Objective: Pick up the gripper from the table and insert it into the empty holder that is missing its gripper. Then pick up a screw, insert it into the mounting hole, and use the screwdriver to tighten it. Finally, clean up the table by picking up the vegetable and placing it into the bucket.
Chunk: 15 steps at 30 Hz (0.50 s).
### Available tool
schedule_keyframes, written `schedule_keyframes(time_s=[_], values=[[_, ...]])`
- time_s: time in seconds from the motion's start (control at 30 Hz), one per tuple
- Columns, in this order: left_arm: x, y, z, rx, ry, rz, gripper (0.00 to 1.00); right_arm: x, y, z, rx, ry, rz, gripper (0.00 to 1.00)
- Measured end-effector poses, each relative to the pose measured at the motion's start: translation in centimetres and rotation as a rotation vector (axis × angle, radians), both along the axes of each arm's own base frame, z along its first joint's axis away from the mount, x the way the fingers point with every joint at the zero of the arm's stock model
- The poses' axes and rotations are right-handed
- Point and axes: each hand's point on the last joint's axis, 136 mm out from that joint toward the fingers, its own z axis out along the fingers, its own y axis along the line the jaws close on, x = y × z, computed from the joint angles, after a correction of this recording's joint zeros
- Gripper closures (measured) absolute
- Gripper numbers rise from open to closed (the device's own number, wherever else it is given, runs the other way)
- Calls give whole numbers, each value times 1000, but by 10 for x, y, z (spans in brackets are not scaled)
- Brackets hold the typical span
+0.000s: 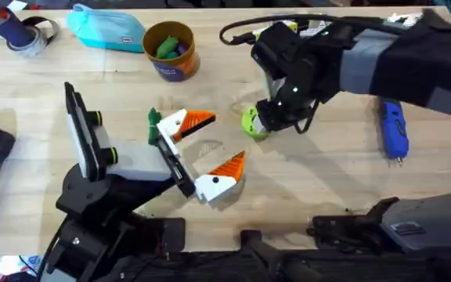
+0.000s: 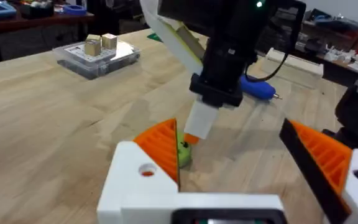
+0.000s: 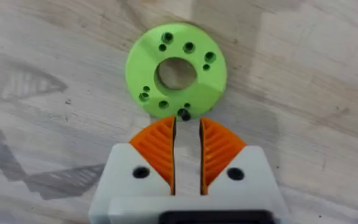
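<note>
I count one green disc (image 3: 176, 68), one screwdriver (image 1: 393, 129) and one bucket (image 1: 169, 48) on the counter (image 1: 327, 184). From the right wrist, my right jaws (image 3: 186, 127) hover part open by a small black screw (image 3: 184, 115) at the disc's rim; my left jaws (image 1: 227, 137) gape just beside the disc. From overhead, the screwdriver lies well right of the disc, lengthwise toward my bases, bit nearest them.

A light wooden table (image 1: 343, 180) fronts cluttered benches (image 2: 30, 18) in a workshop room.
</note>
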Motion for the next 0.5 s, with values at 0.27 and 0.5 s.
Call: schedule_keyframes(time_s=[0.27, 0.5], values=[[0, 0, 0, 0, 0, 0, 9, 2, 6, -1, 9, -13, 11, 786], [0, 0, 0, 0, 0, 0, 9, 3, 7, -1, 13, -17, 11, 781]])
